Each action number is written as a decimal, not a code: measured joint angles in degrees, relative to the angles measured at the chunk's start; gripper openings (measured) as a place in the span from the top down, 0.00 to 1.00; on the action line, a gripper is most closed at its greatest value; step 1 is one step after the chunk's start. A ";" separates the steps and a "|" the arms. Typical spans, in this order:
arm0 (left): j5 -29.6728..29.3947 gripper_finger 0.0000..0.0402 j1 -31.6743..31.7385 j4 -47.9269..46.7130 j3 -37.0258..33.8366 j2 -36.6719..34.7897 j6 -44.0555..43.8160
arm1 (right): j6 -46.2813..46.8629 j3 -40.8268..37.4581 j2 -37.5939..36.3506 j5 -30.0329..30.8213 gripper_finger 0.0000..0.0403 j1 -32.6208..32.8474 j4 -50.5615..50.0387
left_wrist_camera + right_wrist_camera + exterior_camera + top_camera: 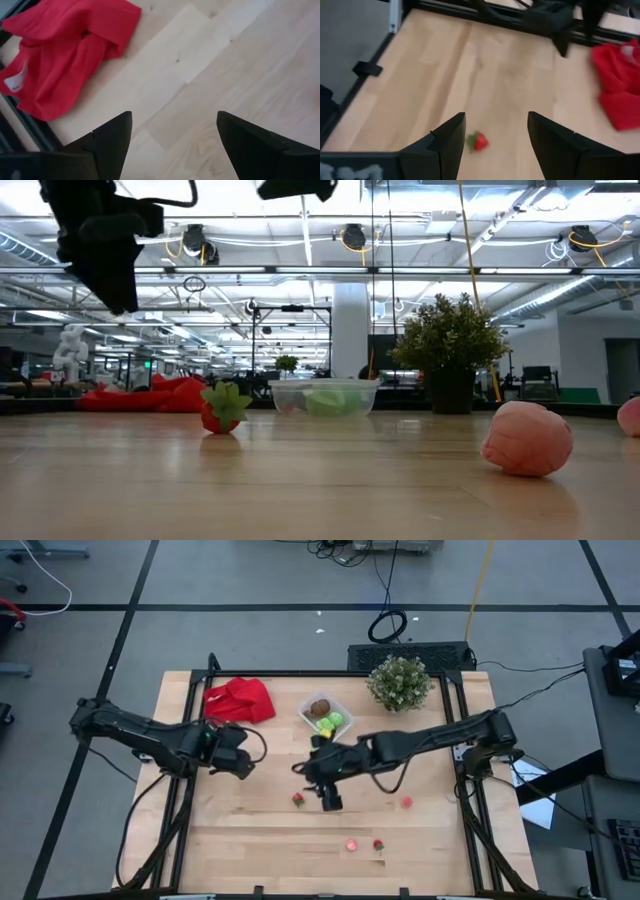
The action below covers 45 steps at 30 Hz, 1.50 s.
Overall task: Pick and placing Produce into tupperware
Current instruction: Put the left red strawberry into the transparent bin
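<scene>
The clear tupperware (326, 716) stands near the table's far edge and holds a brown piece and green pieces; the low view shows it too (322, 397). A strawberry (298, 800) lies loose on the wood, also seen in the low view (222, 410). More produce lies loose: a pink piece (406, 803), a pink-red piece (352, 845) and a second strawberry (378, 845). My right gripper (325, 792) hangs open just right of the first strawberry. In the right wrist view the strawberry (477, 141) shows beside one finger of that gripper (495, 135). My left gripper (240, 756) waits open over bare wood (175, 130).
A crumpled red cloth (240, 700) lies at the far left, close to my left gripper. A bushy potted plant (400, 682) stands right of the tupperware. A large pink piece (527, 438) sits close to the low camera. The table's near half has bare wood between the loose pieces.
</scene>
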 joint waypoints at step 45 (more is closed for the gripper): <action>-5.17 0.26 -0.02 0.07 -2.50 -6.30 1.45 | 12.08 0.06 17.31 -6.08 0.49 -1.72 5.11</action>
